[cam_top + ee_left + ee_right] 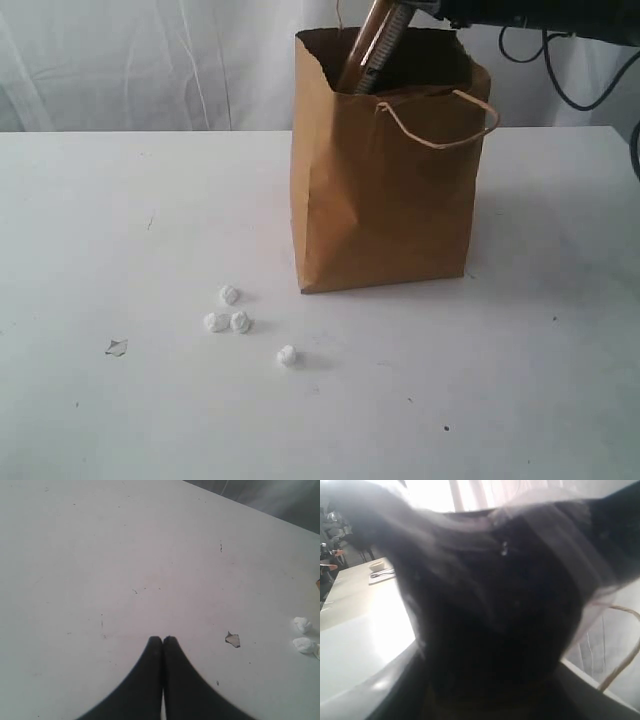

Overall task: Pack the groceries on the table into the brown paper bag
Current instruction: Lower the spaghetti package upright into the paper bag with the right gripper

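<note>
Brown paper bag is standing upright on the tabletop with its mouth gaping, so the right fingers are reaching in past its jagged top edge, probably to drop something in. They're partly spread, but I'm not able to tell whether they're pinching anything, since that wrist view is just a dark blur. Left fingers are pressing together, hovering well apart from the bag, and besides some white crumpled wads sitting just in front of it there's loads of open room around.
</note>
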Controlling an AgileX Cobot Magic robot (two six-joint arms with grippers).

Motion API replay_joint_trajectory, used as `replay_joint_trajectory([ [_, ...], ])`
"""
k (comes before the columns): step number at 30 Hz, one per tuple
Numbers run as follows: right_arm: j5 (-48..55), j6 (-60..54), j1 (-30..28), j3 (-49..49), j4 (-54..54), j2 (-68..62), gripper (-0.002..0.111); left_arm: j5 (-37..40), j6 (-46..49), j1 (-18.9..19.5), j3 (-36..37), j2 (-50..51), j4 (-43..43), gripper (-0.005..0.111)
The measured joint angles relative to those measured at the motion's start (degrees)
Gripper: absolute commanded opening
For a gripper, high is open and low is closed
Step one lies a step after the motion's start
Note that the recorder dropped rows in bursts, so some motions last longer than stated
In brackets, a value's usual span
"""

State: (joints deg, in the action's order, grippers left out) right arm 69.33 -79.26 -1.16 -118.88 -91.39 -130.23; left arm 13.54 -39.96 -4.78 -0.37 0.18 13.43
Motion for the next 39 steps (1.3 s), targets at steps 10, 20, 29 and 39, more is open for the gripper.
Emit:
replay_joint_trajectory([
  [10, 0.01, 0.12, -0.55, 0.0, 3.95, 1.16, 0.052, 0.0, 0.0, 0.0, 0.0, 0.0, 0.0, 0.0],
  [20, 0.14, 3.09, -4.35, 0.0, 6.21, 3.16, 0.052, 0.0, 0.0, 0.0, 0.0, 0.0, 0.0, 0.0],
  [29, 0.14, 9.06, -6.05, 0.0, 15.07, 4.75, 0.052, 0.0, 0.0, 0.0, 0.0, 0.0, 0.0, 0.0],
  [39, 0.14, 17.04, -6.91, 0.0, 19.73, 5.31, 0.052, 0.0, 0.0, 0.0, 0.0, 0.0, 0.0, 0.0],
])
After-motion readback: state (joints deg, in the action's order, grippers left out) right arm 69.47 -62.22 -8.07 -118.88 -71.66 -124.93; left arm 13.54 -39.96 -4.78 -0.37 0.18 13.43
